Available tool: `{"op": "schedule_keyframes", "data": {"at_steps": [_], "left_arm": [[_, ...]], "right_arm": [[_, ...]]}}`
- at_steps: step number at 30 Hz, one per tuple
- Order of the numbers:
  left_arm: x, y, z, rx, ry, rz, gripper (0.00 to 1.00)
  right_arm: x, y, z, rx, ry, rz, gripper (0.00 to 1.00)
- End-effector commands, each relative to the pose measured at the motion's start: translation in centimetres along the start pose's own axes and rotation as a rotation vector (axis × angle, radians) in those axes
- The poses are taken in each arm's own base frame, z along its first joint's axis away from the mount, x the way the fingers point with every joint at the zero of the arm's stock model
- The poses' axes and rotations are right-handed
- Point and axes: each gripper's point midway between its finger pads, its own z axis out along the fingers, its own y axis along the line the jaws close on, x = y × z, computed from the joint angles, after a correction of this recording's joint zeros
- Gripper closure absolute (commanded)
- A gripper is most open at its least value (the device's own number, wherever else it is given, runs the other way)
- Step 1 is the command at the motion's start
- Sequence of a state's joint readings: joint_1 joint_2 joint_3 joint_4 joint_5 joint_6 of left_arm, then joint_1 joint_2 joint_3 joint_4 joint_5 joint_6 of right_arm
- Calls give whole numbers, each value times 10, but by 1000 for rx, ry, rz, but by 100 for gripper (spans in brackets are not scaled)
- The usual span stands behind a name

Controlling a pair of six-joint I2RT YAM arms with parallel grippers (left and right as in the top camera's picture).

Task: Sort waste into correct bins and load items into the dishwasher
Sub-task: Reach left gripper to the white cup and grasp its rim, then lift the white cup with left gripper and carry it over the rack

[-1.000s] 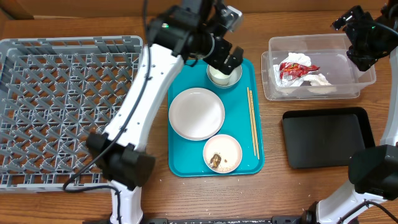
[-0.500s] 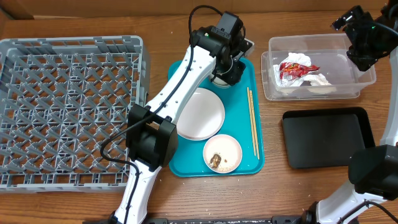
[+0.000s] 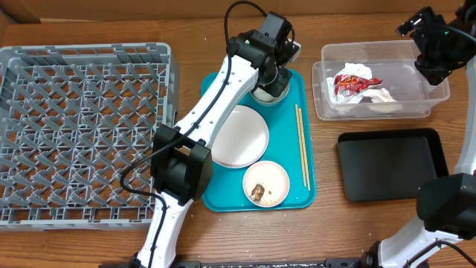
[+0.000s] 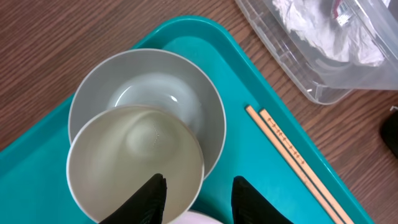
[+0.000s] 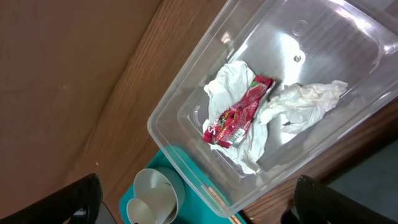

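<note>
Straddles the cup's [image 4: 134, 158] rim with the left tool [image 4: 199, 181], grip impossible to tell.
Shows cup nested in bowl [image 4: 155, 81] on teal tray [image 4: 233, 87]; holds right tool [image 5: 199, 196] wide open above clear tub [image 5: 186, 93].

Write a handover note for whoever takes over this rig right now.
Left end effector: fingers straddle the cup rim, grip unclear.
Right end effector: open above the clear tub.
Done: wrapper and tissue in the tub.
Left: plate, cup, top bowl, food bowl and chopsticks all on the teal tray; nothing in the rack; food bowl needs emptying.
</note>
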State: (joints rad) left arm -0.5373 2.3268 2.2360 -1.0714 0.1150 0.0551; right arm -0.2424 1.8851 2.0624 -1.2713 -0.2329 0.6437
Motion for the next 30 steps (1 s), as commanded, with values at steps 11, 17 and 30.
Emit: {"op": "schedule_keyframes", "data": {"at_steps": [11,17,30], "left_arm": [[17,-7,32,40,47,30,62],[22,-6,41,42,67,33,66],[15,0,43,11,41,35,96]], "right_arm": [[-6,5,-9,-22,-24,-2,0],[-6,5,-9,-22,-24,-2,0],[-6,5,-9,-22,-24,-2,0]]}}
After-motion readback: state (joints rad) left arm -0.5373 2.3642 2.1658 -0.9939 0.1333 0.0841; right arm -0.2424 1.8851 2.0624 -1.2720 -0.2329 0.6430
